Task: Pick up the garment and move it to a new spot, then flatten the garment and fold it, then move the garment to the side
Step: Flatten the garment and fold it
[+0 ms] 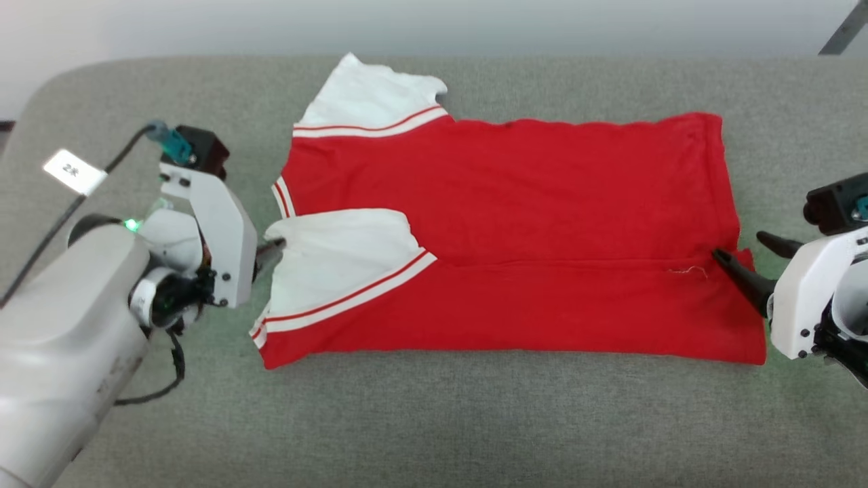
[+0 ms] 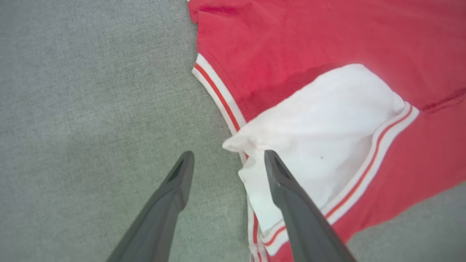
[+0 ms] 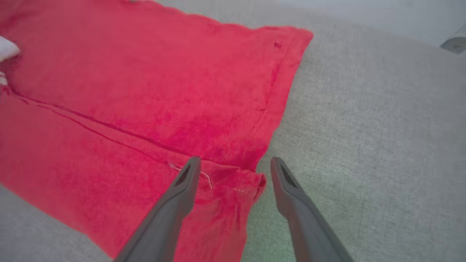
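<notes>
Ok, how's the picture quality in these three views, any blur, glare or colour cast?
Head view: soft even light, the garment sharp, no glare. Left wrist view: red looks washed out, the left gripper soft-edged. Right wrist view: cloth slightly blurred, a green tint on the grey surface beside the right gripper.

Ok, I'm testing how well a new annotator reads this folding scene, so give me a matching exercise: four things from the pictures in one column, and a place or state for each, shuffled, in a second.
Column one
1. left gripper
2. right gripper
3. red jersey
4. grey padded surface

Column two
A. lies under everything else
B. open, at the white shoulder panel
C. lying flat, one long side folded over
D. open, at the hem corner

Pairs: 1-B, 2-D, 3-C, 4-A
</notes>
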Robot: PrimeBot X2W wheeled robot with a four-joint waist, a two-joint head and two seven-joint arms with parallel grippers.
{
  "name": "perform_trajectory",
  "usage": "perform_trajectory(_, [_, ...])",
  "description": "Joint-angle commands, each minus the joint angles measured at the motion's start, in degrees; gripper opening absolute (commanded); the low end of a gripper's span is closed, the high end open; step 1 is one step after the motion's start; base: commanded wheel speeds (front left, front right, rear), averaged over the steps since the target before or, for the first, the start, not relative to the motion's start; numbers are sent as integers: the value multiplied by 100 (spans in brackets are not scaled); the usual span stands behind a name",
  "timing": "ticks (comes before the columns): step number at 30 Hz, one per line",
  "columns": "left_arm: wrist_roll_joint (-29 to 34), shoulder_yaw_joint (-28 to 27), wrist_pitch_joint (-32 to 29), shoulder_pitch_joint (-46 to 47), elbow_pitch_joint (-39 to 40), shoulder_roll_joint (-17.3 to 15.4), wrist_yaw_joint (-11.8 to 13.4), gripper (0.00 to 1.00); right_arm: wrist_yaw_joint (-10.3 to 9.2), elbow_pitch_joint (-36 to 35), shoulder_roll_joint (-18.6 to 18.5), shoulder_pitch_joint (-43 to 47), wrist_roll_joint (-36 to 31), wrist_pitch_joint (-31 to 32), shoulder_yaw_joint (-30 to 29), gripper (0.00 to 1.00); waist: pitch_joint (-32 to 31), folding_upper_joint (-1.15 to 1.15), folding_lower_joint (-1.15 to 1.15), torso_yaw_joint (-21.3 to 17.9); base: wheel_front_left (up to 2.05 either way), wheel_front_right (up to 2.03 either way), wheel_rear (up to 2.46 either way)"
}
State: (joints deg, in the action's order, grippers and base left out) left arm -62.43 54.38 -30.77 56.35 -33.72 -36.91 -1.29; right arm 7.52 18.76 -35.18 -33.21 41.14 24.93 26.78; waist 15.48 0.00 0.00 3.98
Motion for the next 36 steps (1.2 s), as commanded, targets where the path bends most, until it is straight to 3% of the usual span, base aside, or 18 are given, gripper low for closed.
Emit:
perform_trajectory(1, [-37, 4, -45, -104, 87, -42, 56, 100, -6, -55, 26, 107, -70, -104, -109, 100, -177, 0, 0, 26, 0, 0, 0])
perform_trajectory(10, [-434, 34, -677, -689, 1075, -426, 587, 100, -6, -603, 377, 926, -575, -785, -1187, 100, -515, 0, 0, -7, 0, 0, 0])
perform_trajectory(20, [-779, 87, -1111, -1278, 1564, -788, 1089, 100, -6, -1647, 1270, 2126, -1278, -743, -2498, 100, -623, 0, 0, -277, 0, 0, 0])
perform_trajectory(28, [-934, 17, -854, -1548, 1108, -677, 1020, 100, -5, -2397, 1848, 2820, -1505, -421, -2998, 100, -557, 0, 0, -499, 0, 0, 0])
perform_trajectory(36, [-985, 62, -706, -1583, 441, -325, 781, 100, -5, -2842, 2010, 3165, -1573, 76, -3155, 100, -491, 0, 0, -561, 0, 0, 0])
